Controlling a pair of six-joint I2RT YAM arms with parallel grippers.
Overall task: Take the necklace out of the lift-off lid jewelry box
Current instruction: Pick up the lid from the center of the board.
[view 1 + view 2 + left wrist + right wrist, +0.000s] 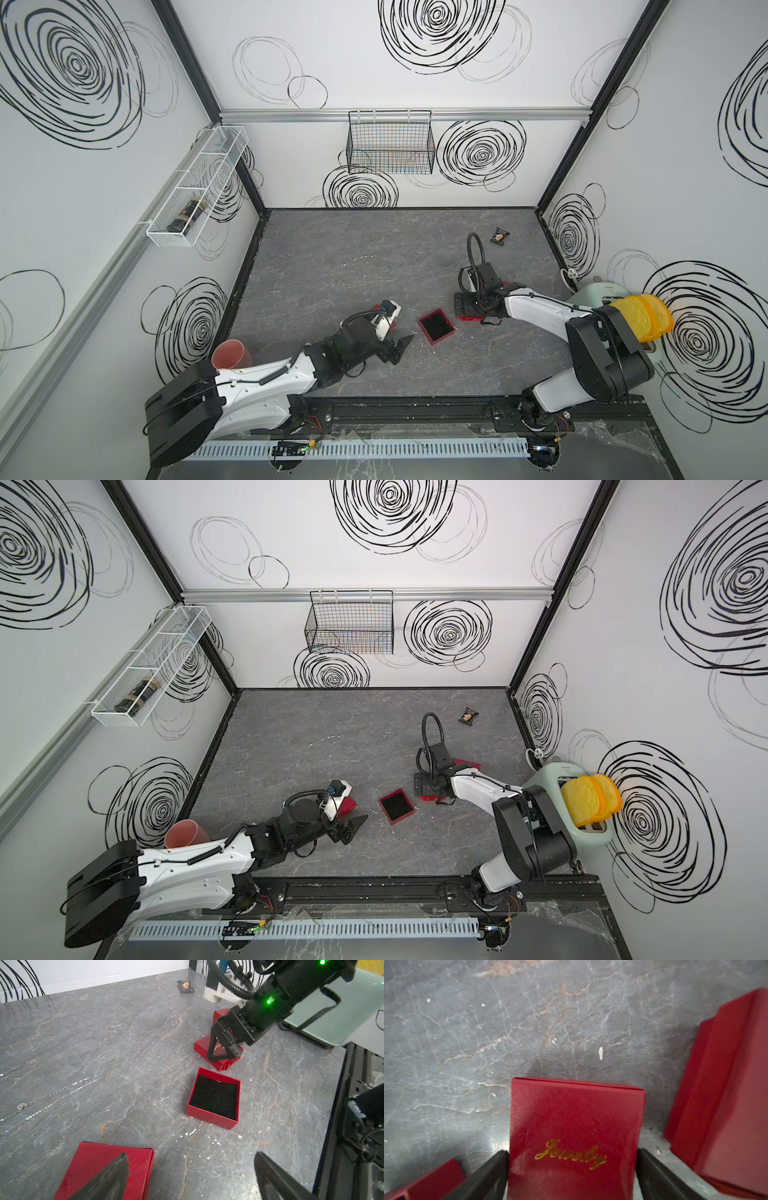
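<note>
The red jewelry box base (444,336) (209,1113) stands open mid-table, showing only black foam inside. The thin silver necklace (72,1084) lies stretched on the bare table, well apart from the base; in a top view it shows only as faint glints (365,258). My right gripper (572,1157) (467,309) is open, and its fingers closely flank a red lid marked "Jewelry" (575,1122) that lies on the table. My left gripper (191,1167) (400,349) is open and empty, with one finger over another red box (99,1159).
One more red box (726,1095) (505,284) sits beside the right gripper. A mint toaster holding yellow bread (640,318) is at the right edge. A pink cup (230,353) stands at the left front and a dark snack packet (500,237) lies at the back right.
</note>
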